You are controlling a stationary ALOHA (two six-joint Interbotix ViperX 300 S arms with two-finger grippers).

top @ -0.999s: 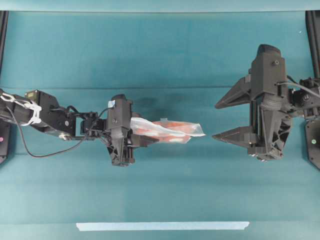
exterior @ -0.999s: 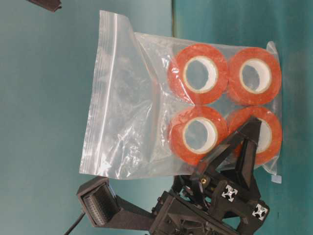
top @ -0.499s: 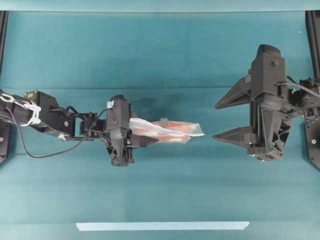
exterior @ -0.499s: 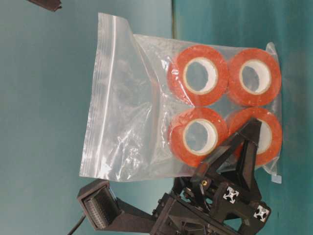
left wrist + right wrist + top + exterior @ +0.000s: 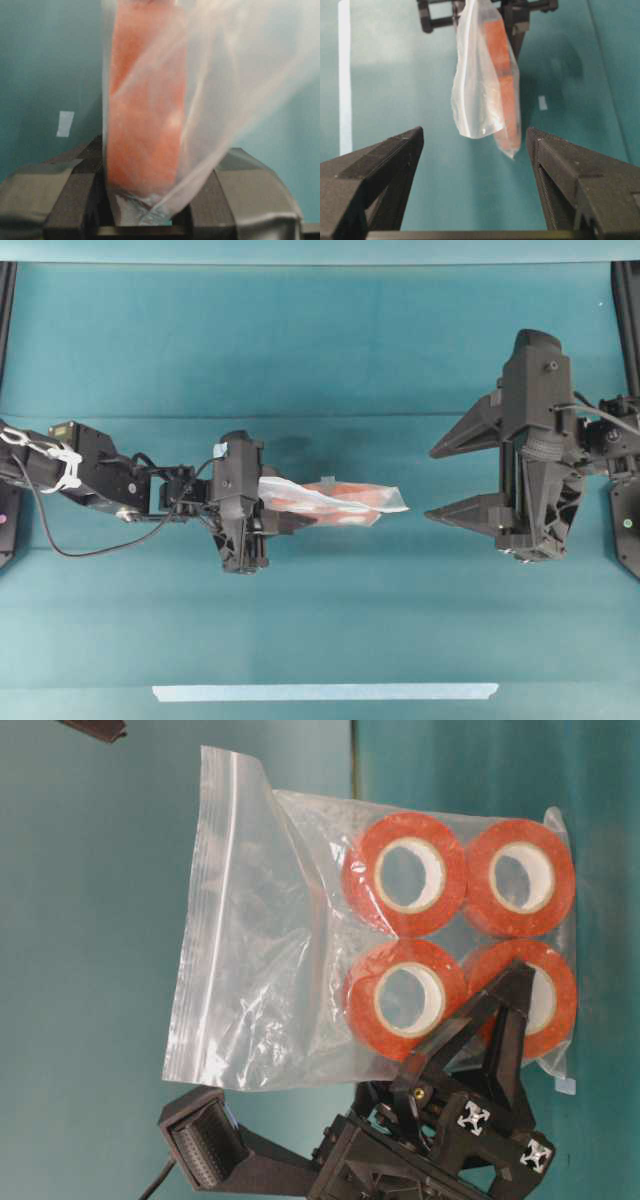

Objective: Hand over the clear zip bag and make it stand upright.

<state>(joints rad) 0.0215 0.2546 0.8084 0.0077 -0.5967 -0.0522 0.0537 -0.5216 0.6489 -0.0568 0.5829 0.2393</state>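
Observation:
The clear zip bag [image 5: 335,502] with orange-red tape rolls hangs in the air over the table's middle. My left gripper [image 5: 278,508] is shut on its left edge and holds it out toward the right. The table-level view shows the bag [image 5: 300,950] flat on, with the rolls [image 5: 405,875] at the right and the zip strip at the left. The left wrist view shows the bag [image 5: 145,125] pinched between the jaws. My right gripper [image 5: 432,482] is open and empty, just right of the bag's free end. In the right wrist view the bag [image 5: 487,80] hangs ahead of the open fingers [image 5: 395,155].
A pale tape strip [image 5: 325,692] lies along the table's front edge. A small white mark [image 5: 542,102] sits on the teal table surface [image 5: 330,350]. Black frame posts [image 5: 6,300] stand at the far corners.
The left gripper with the bag has stayed still. The right gripper has stayed still and open.

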